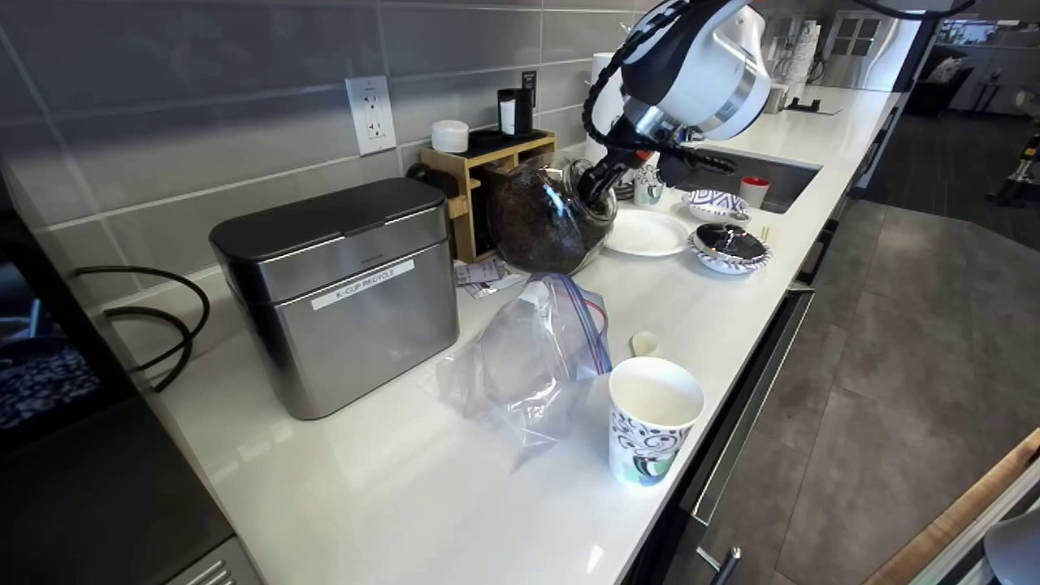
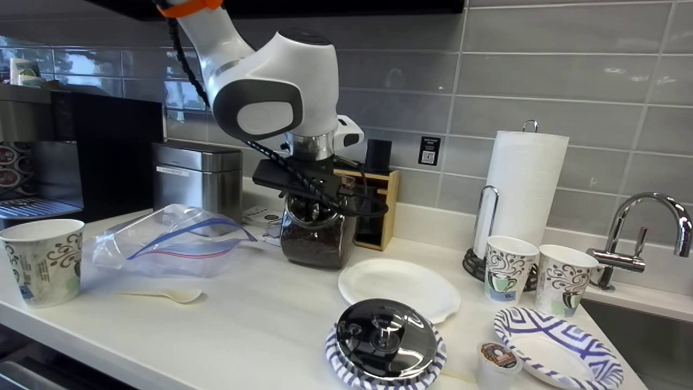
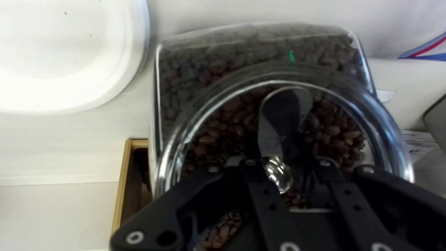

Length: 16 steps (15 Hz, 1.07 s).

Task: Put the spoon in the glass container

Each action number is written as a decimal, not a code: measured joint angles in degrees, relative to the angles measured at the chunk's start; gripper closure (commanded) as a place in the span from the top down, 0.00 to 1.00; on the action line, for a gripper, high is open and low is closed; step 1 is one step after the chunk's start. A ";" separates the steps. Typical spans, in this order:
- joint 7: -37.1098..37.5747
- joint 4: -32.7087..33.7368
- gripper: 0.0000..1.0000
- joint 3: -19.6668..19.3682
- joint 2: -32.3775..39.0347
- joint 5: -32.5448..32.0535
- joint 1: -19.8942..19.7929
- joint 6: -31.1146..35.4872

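Closest to the lens, in the wrist view, we find the gripper (image 3: 288, 164); its fingers stand parted at the mouth of the glass jar (image 2: 315, 244), a visible gap between them. In descending size we record: grey wall tiles (image 2: 557, 76), glossy, with pale joints; a floor (image 1: 894, 366) of large brownish slabs; and a white counter (image 1: 390, 504), polished and bright with reflections, with a sink (image 2: 644, 338) let into it. On the counter stand a coffee machine (image 2: 116, 146), a steel bin (image 1: 374, 325) labelled "K-CUP RECYCLE", a paper towel roll (image 2: 525, 184) and, by the wall, a wooden rack (image 2: 393, 208). The jar, holding brown beans (image 3: 212, 136), sits beside the rack. A clear plastic bag (image 1: 520, 349) lies near it, and a white plate (image 2: 403, 283) just beside it. We note a paper cup (image 1: 650, 431) close to the counter's front edge. A pale spoon (image 2: 181, 295) lies between the bag and that edge. The metal spoon (image 3: 278, 172) is inside the jar; whether a finger touches it, we cannot tell.
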 measured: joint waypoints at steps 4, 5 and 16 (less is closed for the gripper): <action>-0.02 -1.00 0.44 0.00 -0.81 0.51 -0.54 0.01; -0.02 -1.01 0.19 0.00 -0.89 0.57 -0.60 0.02; -1.57 -0.78 0.00 0.89 -1.24 4.02 -1.07 4.53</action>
